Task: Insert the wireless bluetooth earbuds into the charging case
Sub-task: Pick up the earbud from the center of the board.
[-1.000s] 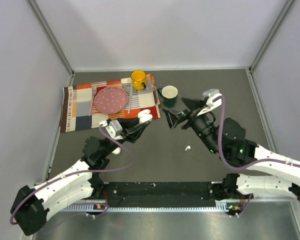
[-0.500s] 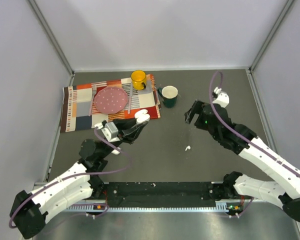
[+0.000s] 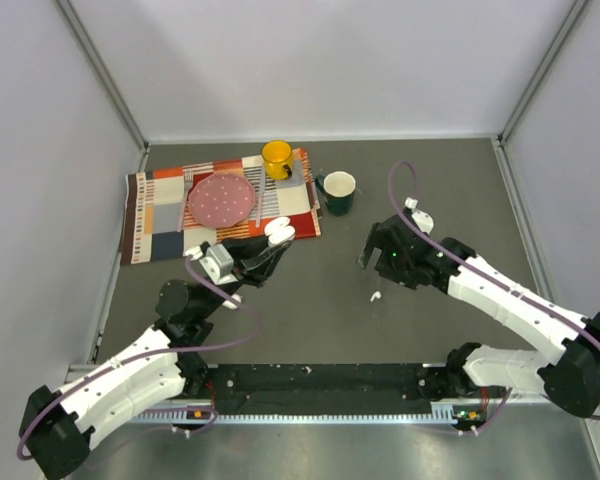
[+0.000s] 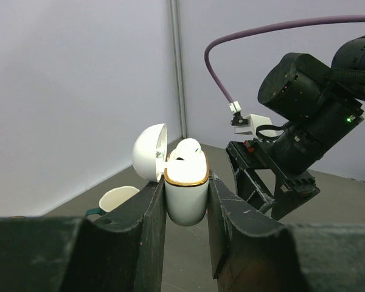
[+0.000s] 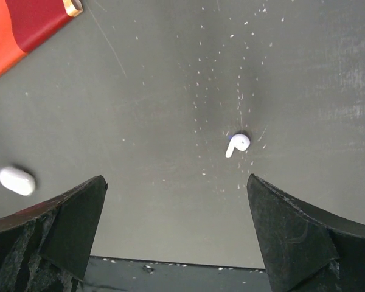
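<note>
Top external view has the dark grey table [image 3: 430, 180] filling most of the floor, with grey walls around it. The left arm [image 3: 130, 370] reaches up from the near left corner, and the right arm [image 3: 500, 295] bends in from the right with a purple cable looping above it. A striped orange and white cloth [image 3: 160, 215] lies at the far left. On it sit a pink plate [image 3: 220, 198] and a yellow mug [image 3: 277, 158]. A dark green mug [image 3: 338, 192] with a white inside stands just off the cloth's right edge. In the left wrist view only part of its rim shows behind a finger.

The left gripper [image 4: 187, 207] is clenched on the case [image 4: 187, 194], one finger pressed to each side, holding it upright above the table near the cloth's right end. The case's lid is swung open to the left, and a gold rim rings its mouth. The seated earbud [image 4: 187, 149] pokes its rounded head out of the case. The lid and the angle hide whether the second socket is filled. From above, the case [image 3: 278, 231] is just a small white blob.

The right gripper [image 5: 176, 231] hangs over the table with its fingers spread wide, holding nothing. Only their dark inner edges show at the bottom corners of the right wrist view. The loose earbud [image 5: 237, 145] lies on the table between them, well apart from the case. From above it is a tiny white speck [image 3: 374, 296] just below the right gripper [image 3: 368, 258]. A small white oval [image 5: 16, 180] lies farther left, and I cannot tell what it is.
</note>
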### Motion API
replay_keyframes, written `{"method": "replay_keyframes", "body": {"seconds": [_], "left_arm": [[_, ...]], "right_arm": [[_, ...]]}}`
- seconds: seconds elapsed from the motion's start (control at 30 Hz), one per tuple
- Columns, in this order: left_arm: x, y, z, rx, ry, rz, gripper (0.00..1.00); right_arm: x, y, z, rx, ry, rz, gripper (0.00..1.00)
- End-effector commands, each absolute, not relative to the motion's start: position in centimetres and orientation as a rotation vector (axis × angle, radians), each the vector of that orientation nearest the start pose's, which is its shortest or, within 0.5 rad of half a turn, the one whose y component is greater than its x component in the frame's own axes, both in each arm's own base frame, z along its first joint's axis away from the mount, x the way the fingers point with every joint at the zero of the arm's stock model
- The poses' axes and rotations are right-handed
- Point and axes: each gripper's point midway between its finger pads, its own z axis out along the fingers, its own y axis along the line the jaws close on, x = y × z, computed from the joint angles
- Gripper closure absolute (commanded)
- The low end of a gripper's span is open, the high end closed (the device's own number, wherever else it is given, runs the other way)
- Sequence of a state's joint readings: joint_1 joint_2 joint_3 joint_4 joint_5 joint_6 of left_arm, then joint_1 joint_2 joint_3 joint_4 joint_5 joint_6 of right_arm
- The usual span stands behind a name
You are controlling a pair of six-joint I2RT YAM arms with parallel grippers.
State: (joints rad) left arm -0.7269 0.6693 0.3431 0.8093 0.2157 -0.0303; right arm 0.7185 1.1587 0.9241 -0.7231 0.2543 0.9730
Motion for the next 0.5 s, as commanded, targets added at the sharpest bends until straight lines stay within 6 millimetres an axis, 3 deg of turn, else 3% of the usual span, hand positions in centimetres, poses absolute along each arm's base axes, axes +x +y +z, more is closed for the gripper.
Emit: {"method": "replay_keyframes", "body": {"seconds": [0.0,0.1,0.13,0.47], "left_arm": [[19.6,-21.9,34.4,0.532,0.937,-0.777,1.00],[19.6,-21.6,34.3,0.521,0.938,-0.770,1.00],[19.5,-21.5,34.3,0.519,0.935,-0.768,1.00],[19.2,-20.7,34.3,0.509,0.940,-0.746,1.00]], "right_arm": [[23.4,18.5,15.2,0.704,2.410,0.477,0.01],[22.7,18.8,13.0,0.896,2.477,0.550,0.04],[22.6,19.0,12.5,0.912,2.505,0.548,0.10],[21.7,17.4,10.0,1.157,2.513,0.414,0.22]]}}
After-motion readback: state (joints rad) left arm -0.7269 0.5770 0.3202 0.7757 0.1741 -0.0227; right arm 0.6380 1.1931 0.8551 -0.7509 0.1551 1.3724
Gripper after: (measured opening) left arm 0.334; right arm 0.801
